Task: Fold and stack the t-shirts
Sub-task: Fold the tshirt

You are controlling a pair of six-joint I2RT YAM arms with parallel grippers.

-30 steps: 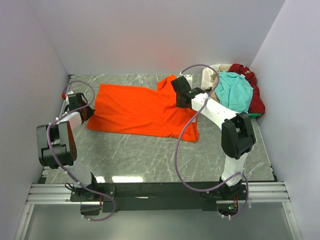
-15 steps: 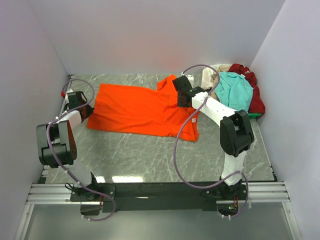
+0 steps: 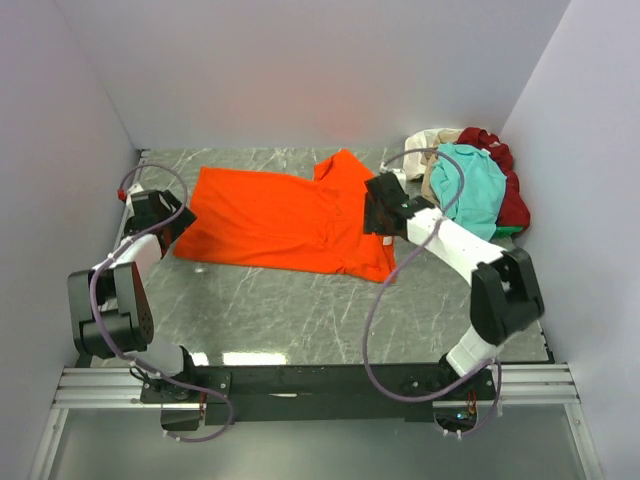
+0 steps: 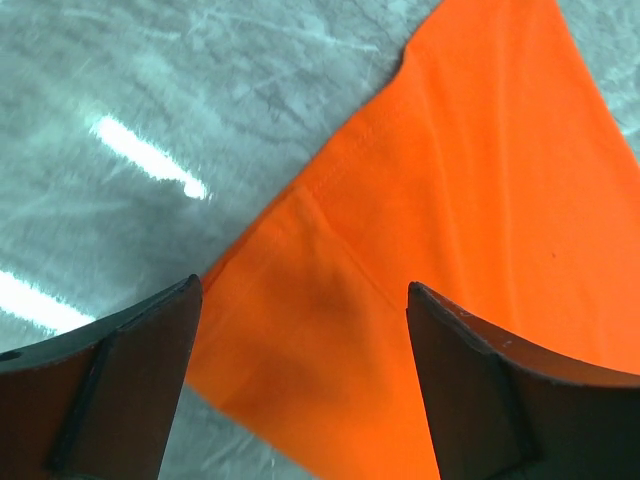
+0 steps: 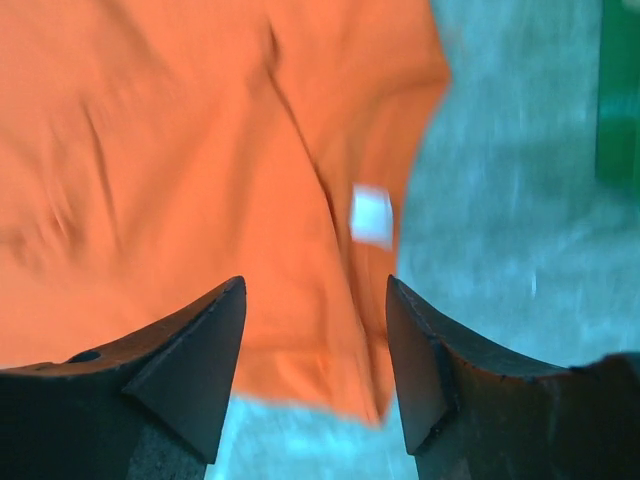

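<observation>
this is looking like a robotics lab test cell: plain white walls point(image 3: 300, 70) are boxing in a grey marbled counter point(image 3: 290, 310), and the cabled left arm point(image 3: 110, 295) and right arm point(image 3: 455, 240) are sitting bolted to an aluminium rail point(image 3: 100, 385).

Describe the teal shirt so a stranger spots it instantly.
At the far right corner of the table lies a heap of crumpled shirts. The teal t-shirt sits on top. It alone is blue-green, flanked by a cream shirt left and a dark red shirt right.

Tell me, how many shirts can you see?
4. The orange shirt lies spread out in the middle; the teal shirt, dark red shirt and cream shirt are heaped in the far right corner. More may hide underneath.
</observation>
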